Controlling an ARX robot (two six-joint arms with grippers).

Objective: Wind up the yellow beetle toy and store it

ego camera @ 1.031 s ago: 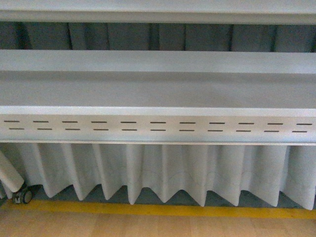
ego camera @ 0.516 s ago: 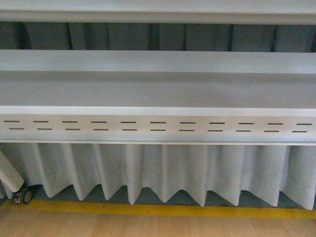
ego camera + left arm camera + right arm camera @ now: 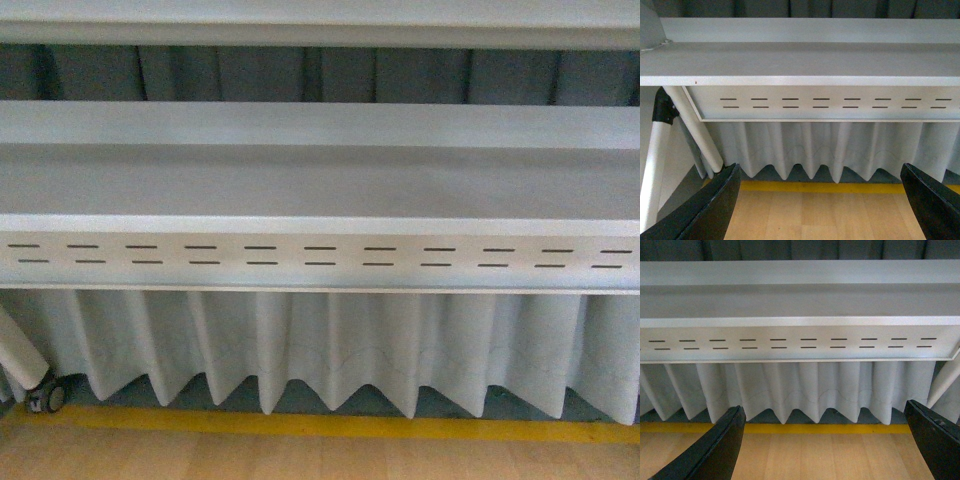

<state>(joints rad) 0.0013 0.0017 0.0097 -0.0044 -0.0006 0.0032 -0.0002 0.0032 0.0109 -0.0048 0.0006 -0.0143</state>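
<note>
Nothing has shifted since the earlier front frames: static scene, task looks unstarted.
Left jaws and right jaws are both spread wide, holding nothing, and face the grey bench (image 3: 320, 185) above the wood floor (image 3: 815, 215). The yellow beetle toy is not visible in any view, so finding it probably comes before any grasp or wind-up.

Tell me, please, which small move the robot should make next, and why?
Probably lift the left gripper a little so its camera looks over the grey shelf. The yellow beetle toy shows in no view. Both it and the right gripper are open and empty, facing only the shelf, the pleated curtain and the wooden floor.
</note>
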